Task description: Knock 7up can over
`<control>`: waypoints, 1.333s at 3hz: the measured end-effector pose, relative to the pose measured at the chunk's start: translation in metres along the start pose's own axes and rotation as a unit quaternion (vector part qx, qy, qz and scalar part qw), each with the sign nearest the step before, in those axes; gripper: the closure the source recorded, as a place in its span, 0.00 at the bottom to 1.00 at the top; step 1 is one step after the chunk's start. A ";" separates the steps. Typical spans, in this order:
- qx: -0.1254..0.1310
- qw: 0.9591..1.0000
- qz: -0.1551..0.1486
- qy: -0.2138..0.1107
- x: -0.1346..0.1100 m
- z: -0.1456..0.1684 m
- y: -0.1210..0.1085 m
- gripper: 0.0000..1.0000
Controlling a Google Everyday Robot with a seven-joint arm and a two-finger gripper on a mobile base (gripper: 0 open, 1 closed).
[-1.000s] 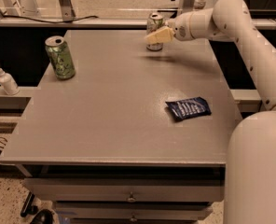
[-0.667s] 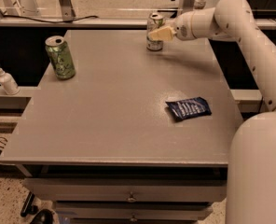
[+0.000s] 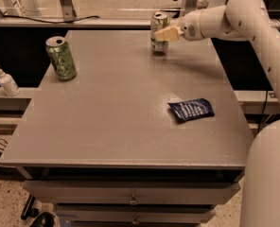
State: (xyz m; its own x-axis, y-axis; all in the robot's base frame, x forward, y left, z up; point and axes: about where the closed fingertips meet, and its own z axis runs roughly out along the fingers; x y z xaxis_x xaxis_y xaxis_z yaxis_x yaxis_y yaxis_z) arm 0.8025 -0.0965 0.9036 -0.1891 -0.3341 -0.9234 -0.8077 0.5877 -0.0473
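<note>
The 7up can is silvery-white with green patches and a silver top. It stands upright near the far edge of the grey table, right of centre. My gripper reaches in from the right on the white arm. Its cream tip lies against the can's right side at mid height and covers part of the can.
An all-green patterned can stands upright at the table's far left. A dark blue packet lies flat at the right. A small white pump bottle stands on a ledge left of the table. Drawers are below the front edge.
The gripper tip has shifted only slightly at the can's right side. The can still stands upright in about the same place.
</note>
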 end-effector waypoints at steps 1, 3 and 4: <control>-0.025 0.999 -0.037 0.012 -0.019 -0.019 0.018 1.00; -0.142 0.956 -0.205 0.155 -0.012 -0.053 0.100 1.00; -0.179 0.908 -0.288 0.247 0.008 -0.077 0.128 1.00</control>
State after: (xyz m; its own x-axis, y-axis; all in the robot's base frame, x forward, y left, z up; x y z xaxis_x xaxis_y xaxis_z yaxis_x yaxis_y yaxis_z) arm 0.6544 -0.0804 0.9194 0.1665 -0.8522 -0.4961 -0.9648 -0.0369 -0.2604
